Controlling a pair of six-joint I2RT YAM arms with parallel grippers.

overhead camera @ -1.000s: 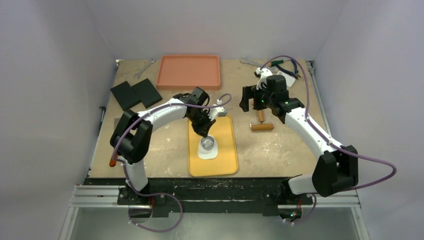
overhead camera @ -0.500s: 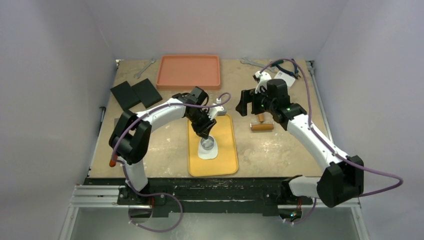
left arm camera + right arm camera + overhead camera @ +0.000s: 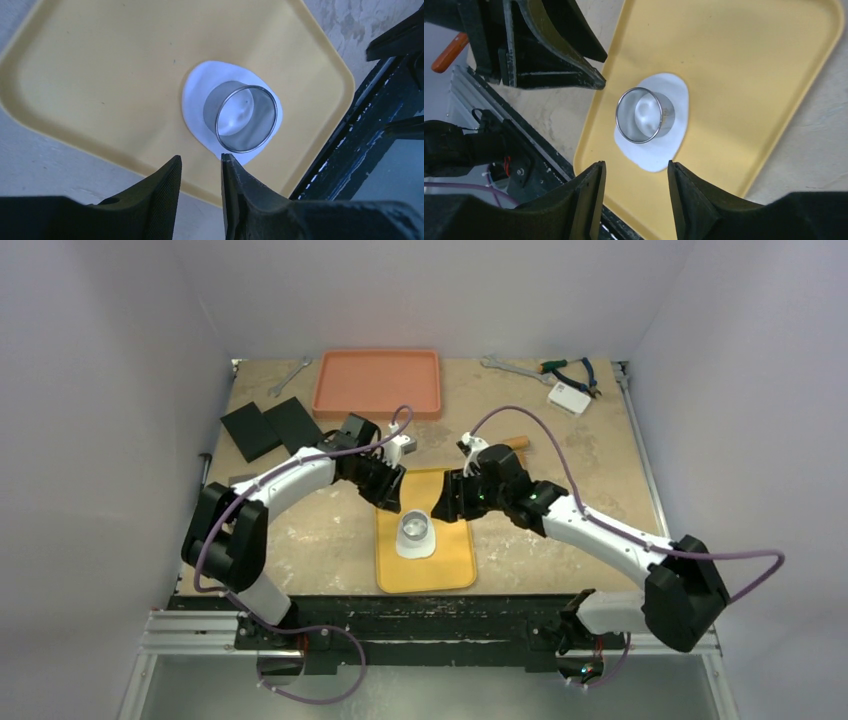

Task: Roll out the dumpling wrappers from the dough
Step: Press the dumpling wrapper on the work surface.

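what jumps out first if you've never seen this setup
A metal ring cutter stands on a flattened white dough patch in the yellow tray. The left gripper and right gripper hover open on either side of it, holding nothing. An orange tray sits at the far edge.

Just ahead of the left gripper (image 3: 200, 162) the ring cutter (image 3: 246, 118) stood upright on the dough sheet (image 3: 193, 96), barring a straight advance. Bare yellow tray (image 3: 100, 75) lay open farther ahead and leftward. The right gripper (image 3: 636, 167) faced the same cutter, with the left gripper close beyond it.
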